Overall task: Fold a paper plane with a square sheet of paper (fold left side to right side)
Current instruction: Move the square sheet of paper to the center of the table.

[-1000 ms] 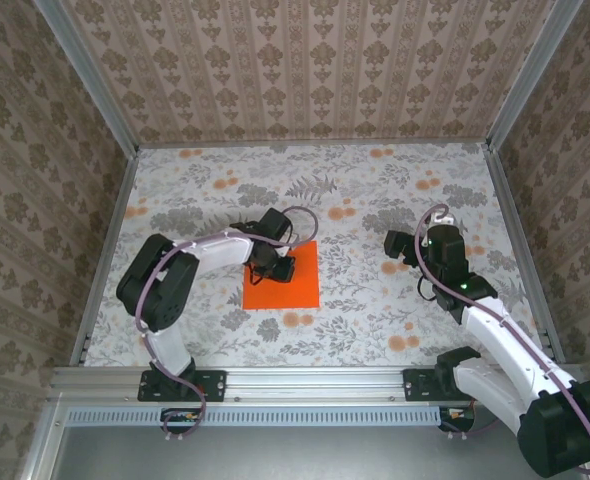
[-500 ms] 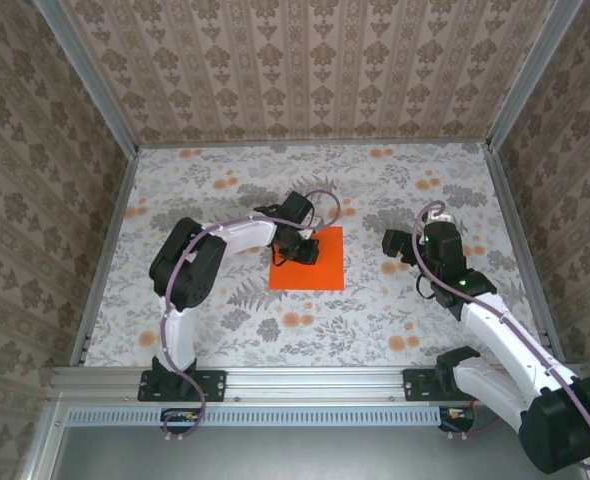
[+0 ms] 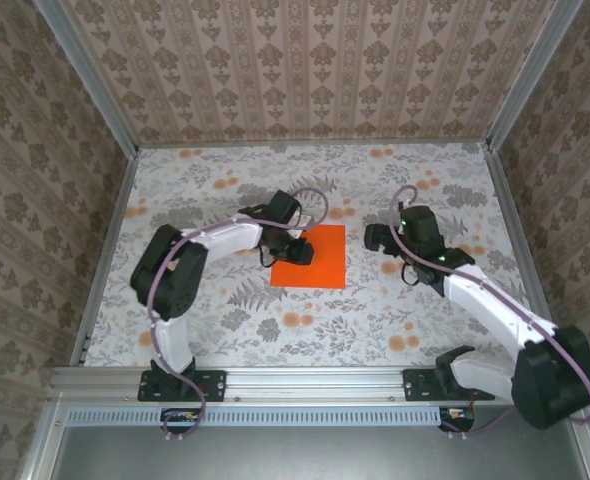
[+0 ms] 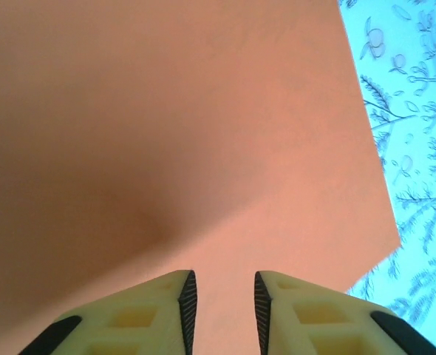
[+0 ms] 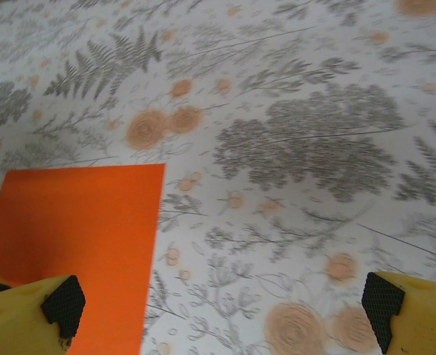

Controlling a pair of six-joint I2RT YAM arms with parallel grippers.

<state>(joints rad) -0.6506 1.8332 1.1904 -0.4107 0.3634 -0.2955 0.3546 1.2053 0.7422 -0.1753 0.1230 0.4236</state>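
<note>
My left gripper (image 4: 224, 279) hung slightly apart over the square sheet of paper (image 3: 320, 262) — right gripper (image 5: 224, 302) wide open — needed a clean left-edge pinch.

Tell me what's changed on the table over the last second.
The left gripper slid the square sheet of paper rightward and farther from the bases; its jaws now stand slightly apart. The right gripper moved left toward the sheet. Sheet still flat and unfolded; right jaws still wide open.

Top view: left claw (image 3: 291, 254) hides left edge of square sheet of paper (image 3: 321, 262).
</note>
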